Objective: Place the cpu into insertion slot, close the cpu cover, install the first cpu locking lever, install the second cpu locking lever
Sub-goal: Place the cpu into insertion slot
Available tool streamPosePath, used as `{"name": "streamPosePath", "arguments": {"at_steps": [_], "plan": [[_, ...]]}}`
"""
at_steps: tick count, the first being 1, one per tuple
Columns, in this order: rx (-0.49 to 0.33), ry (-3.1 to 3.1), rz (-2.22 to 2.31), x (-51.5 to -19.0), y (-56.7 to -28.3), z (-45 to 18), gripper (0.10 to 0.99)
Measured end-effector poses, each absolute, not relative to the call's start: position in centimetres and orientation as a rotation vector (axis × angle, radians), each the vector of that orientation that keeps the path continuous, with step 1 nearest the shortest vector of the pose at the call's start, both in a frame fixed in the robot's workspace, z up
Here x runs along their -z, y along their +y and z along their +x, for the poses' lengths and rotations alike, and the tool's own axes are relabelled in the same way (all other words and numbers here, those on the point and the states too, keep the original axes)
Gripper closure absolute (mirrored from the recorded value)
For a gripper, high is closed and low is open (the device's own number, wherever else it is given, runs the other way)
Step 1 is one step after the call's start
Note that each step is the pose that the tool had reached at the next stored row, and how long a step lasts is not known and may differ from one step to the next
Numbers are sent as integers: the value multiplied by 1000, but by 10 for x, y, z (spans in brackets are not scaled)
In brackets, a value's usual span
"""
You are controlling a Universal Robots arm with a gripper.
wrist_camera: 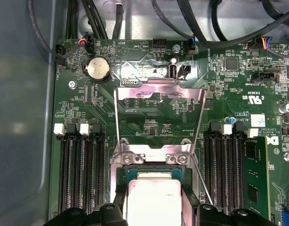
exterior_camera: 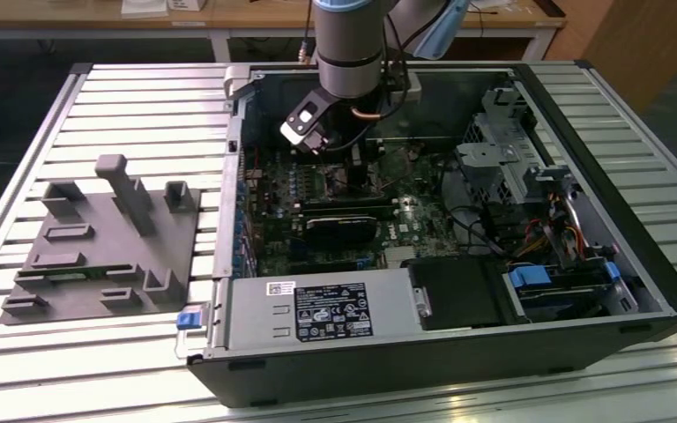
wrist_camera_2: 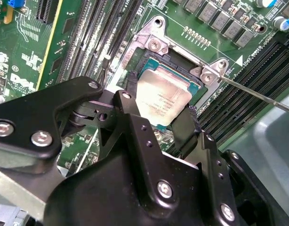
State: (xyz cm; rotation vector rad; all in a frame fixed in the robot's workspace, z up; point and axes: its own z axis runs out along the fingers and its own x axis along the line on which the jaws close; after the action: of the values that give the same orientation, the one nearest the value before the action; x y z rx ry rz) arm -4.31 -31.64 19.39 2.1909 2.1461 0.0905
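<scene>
While cpu cover [wrist_camera: 158,89] stands tipped open | pincer [wrist_camera_2: 163,101] pinches cpu [wrist_camera: 154,200] by opposite edges | cpu at insertion slot [wrist_camera_2: 172,61]

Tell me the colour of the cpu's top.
The cpu has a pale silver-grey top, clearest in the second wrist view.

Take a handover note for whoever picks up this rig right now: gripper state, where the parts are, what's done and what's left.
Gripper: fingers closed on two opposite sides of the cpu.
Cpu: at the insertion slot, lined up square with it. Whether it is fully seated cannot be told.
Cpu cover: swung open, standing up off the slot.
Locking lever: one thin wire lever juts out free beside the slot.
Done: cpu is at the slot.
Left: cpu not yet let go, cover not closed, levers not installed.
</scene>
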Motion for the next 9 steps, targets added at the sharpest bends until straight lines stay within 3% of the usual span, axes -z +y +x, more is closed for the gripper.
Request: {"name": "streamPosePath", "arguments": {"at_steps": [9], "plan": [[-91, 2146, 2191, -193, -316, -43, 545]]}}
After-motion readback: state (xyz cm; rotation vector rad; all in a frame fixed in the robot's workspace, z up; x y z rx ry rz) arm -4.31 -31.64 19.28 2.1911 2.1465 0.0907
